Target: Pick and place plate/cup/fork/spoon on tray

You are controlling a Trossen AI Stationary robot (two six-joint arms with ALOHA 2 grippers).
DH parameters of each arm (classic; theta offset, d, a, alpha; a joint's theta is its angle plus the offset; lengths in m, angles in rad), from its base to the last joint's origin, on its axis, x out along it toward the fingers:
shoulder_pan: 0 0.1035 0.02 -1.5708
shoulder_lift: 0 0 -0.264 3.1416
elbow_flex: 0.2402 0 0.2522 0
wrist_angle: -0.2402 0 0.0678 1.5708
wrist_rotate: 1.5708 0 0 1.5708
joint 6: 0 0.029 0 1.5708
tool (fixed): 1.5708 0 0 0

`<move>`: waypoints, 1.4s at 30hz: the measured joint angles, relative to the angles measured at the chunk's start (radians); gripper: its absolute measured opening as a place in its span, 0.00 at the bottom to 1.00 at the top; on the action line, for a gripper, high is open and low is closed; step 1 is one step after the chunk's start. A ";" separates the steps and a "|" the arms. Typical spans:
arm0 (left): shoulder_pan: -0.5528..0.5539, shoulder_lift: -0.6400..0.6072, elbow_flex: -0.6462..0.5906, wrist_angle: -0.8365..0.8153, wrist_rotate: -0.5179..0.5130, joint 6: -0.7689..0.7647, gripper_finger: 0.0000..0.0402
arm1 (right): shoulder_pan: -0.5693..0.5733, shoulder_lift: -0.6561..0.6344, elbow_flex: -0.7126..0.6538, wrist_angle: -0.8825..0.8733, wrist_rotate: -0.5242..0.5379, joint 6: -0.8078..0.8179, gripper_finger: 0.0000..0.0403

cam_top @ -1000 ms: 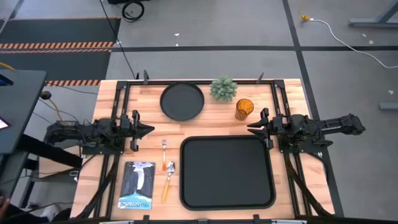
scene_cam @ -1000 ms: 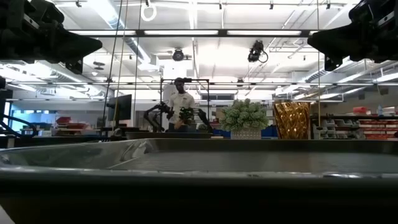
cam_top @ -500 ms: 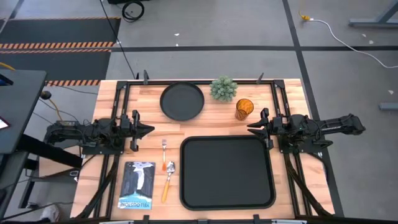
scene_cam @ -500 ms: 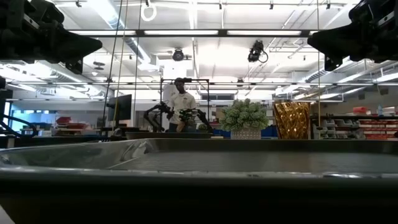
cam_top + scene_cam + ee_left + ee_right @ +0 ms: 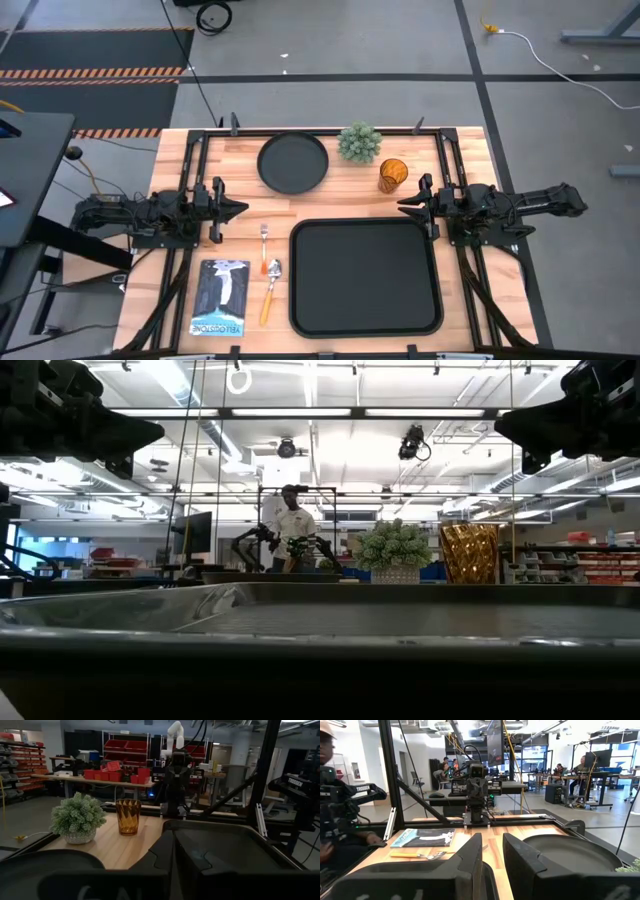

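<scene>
The black tray (image 5: 366, 277) lies at the table's near middle. The round black plate (image 5: 293, 162) rests flat at the far middle, and the amber cup (image 5: 392, 175) stands upright to its right. Left of the tray lie the fork (image 5: 264, 245) and the spoon (image 5: 271, 285). My left gripper (image 5: 243, 208) hovers level at the left edge, shut and holding nothing; its wrist view shows its fingers (image 5: 173, 837) together. My right gripper (image 5: 402, 206) hovers level at the right edge near the cup, open with a narrow gap (image 5: 492, 842) and nothing in it.
A small green potted plant (image 5: 359, 143) stands between plate and cup at the far edge. A booklet (image 5: 221, 297) lies at the near left beside the spoon. Black frame rails (image 5: 320, 131) run round the table. A person (image 5: 330, 750) shows beyond the table's near side.
</scene>
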 joint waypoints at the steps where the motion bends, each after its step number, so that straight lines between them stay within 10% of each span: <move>1: 0.000 0.000 0.000 0.000 0.000 0.000 0.06 | 0.000 0.000 0.000 0.000 0.000 0.000 0.21; 31: 0.000 0.000 0.000 0.020 0.000 -0.018 0.06 | 0.000 0.000 0.000 0.071 0.060 -0.157 0.21; 42: 0.002 0.000 0.000 0.055 -0.035 -0.278 0.06 | 0.000 0.004 0.000 0.314 0.084 0.198 0.21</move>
